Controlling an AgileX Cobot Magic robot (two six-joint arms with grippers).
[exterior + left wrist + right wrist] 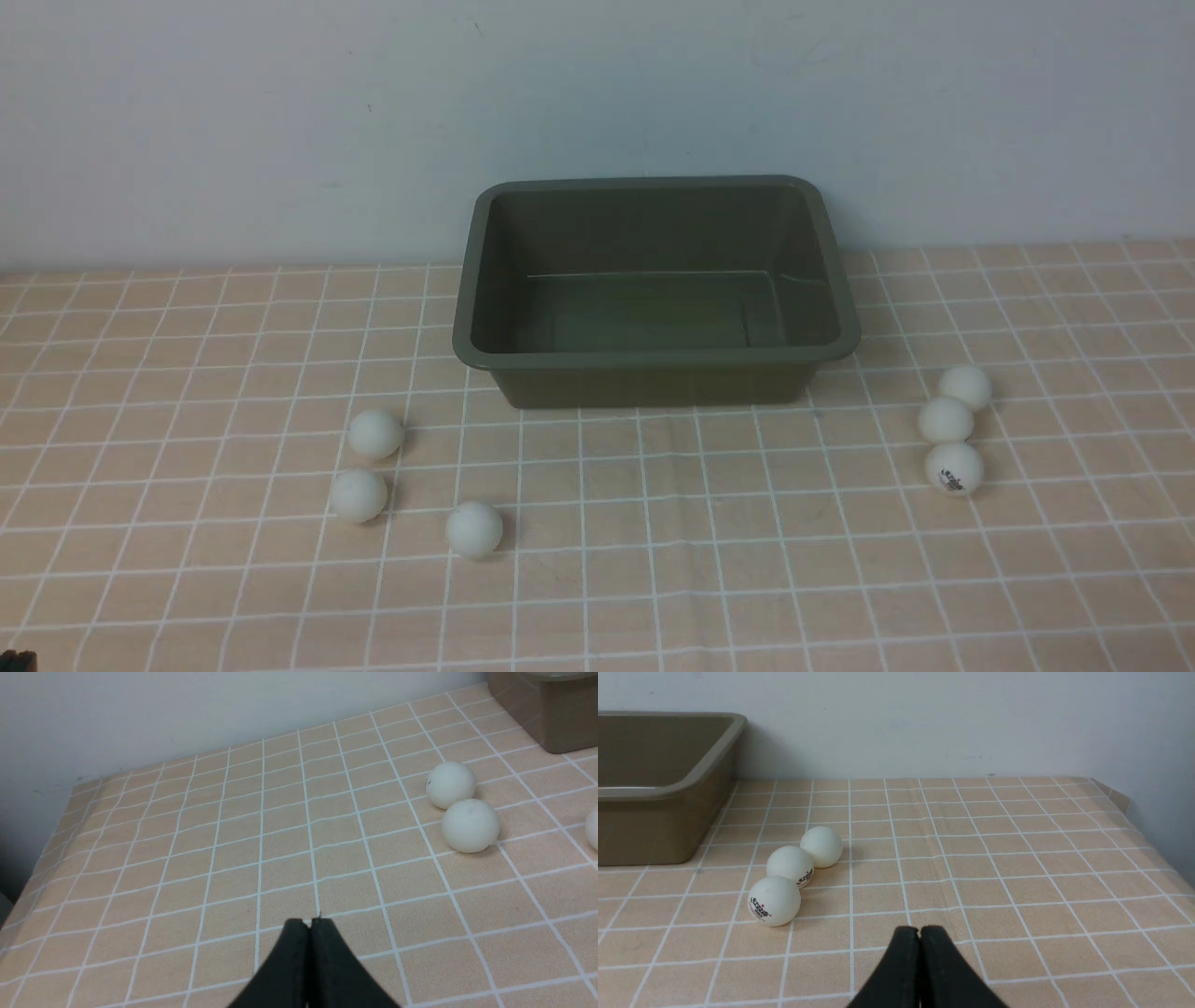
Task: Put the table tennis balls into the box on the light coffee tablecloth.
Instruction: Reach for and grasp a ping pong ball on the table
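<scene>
My left gripper [310, 924] is pinched shut on nothing, over bare cloth [233, 858]. My right gripper [920, 931] is the same, closed and empty. Out from them, all six balls [474, 529] lie on the cloth: in the front view, three loosely spread at lower left and three in a tight row at the right. The box [653, 357] sits at centre, further back, with none inside. As I judge it, nothing is done yet and all six remain.
</scene>
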